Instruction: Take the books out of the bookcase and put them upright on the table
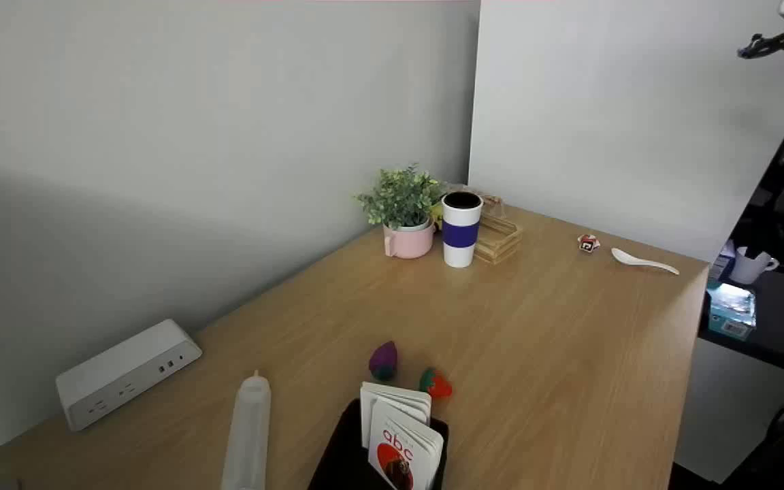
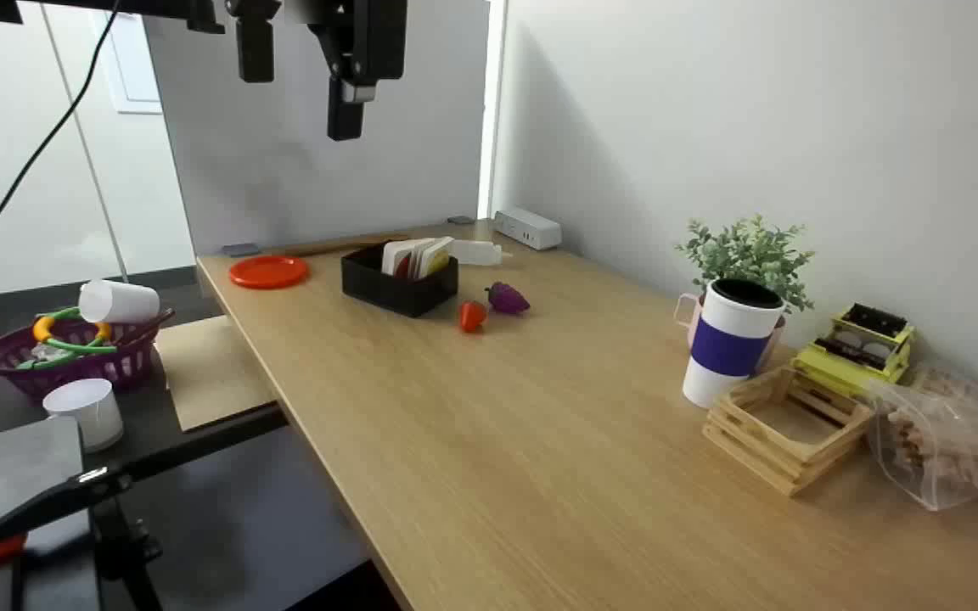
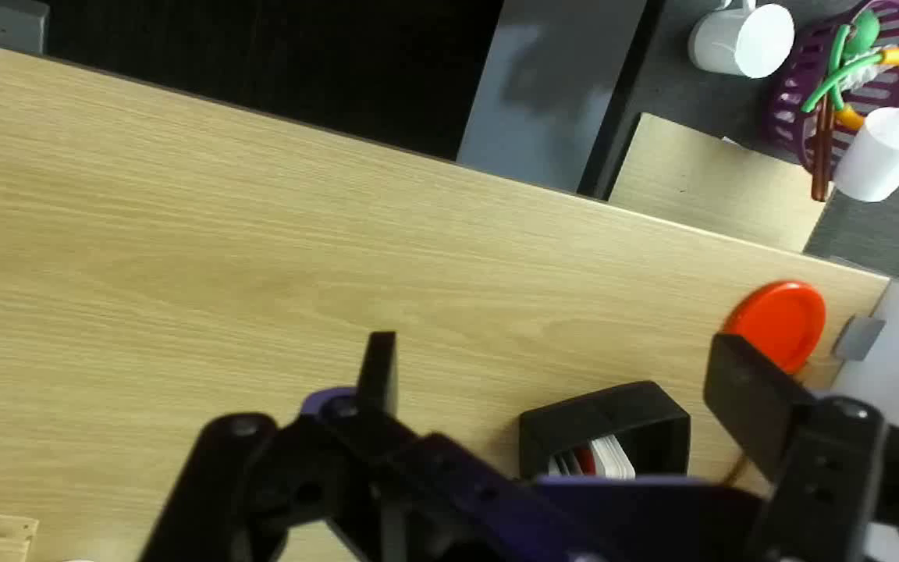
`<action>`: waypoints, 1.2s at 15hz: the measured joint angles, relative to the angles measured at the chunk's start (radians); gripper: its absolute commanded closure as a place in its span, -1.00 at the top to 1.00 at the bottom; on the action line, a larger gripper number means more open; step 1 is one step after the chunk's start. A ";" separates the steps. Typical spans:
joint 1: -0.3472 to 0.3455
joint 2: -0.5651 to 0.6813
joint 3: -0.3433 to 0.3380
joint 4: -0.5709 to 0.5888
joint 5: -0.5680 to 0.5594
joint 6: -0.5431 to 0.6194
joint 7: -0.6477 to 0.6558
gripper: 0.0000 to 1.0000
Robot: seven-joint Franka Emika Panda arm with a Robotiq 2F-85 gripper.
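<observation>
The bookcase is a low black bin (image 1: 344,449) standing on the wood-grain table (image 1: 542,327); the wrist view shows its wall (image 3: 598,414). Several thin white books (image 2: 415,256) stand inside it, slightly leaning, toward one end. In an exterior view the front book (image 1: 402,452) carries "abc" lettering over a red circle. My gripper (image 2: 300,93) hangs high above the tabletop, well clear of the bin. Seen from the wrist, the gripper (image 3: 556,338) is open, its fingers (image 3: 378,375) spread wide with nothing between them. Its own body partly covers the bin and books there.
A toy strawberry (image 2: 472,316) and purple toy (image 2: 507,298) lie beside the bin. Around it are a red plate (image 2: 268,271), white bottle (image 1: 248,432) and power strip (image 1: 128,374). Farther off stand a tumbler (image 2: 731,339), potted plant (image 1: 402,204) and wooden crate (image 2: 786,433).
</observation>
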 measured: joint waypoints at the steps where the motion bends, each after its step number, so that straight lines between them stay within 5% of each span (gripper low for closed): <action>1: 0.000 0.000 0.000 0.000 0.000 0.000 0.000 1.00; 8: 0.009 0.062 -0.017 0.029 0.033 0.003 -0.128 1.00; 14: 0.122 0.389 -0.090 0.219 0.201 -0.015 -0.492 1.00; 18: 0.122 0.637 -0.027 0.426 0.294 -0.111 -0.673 1.00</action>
